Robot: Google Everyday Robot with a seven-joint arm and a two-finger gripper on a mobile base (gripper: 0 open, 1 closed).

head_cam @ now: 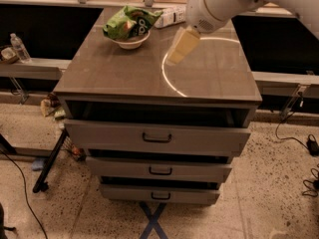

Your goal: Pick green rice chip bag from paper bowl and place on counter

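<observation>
Grey cabinet (157, 138), three drawers with dark handles, the top one pulled partly out. It stands on a speckled floor (269, 193) with a blue tape cross (152, 220) at its foot.

Counter (114, 68) is glossy grey-brown, with a thin white circle (167, 76) on its right half.

White arm (219, 4) comes in from the upper right. The gripper (178, 49) is tan and points down-left. It hangs over the counter at the circle's left edge, just right of the bowl and apart from the bag. Cannot tell whether it is spread or closed; nothing seen held.

Green bag (128, 23) sits in the bowl (130, 42) at the counter's back left, crumpled and spilling over the rim.

Bottle (170, 16) with a white label lies behind the bowl at the back edge. A small water bottle (19, 48) stands on the left ledge. Black cables (299, 138) run on the floor at right.
</observation>
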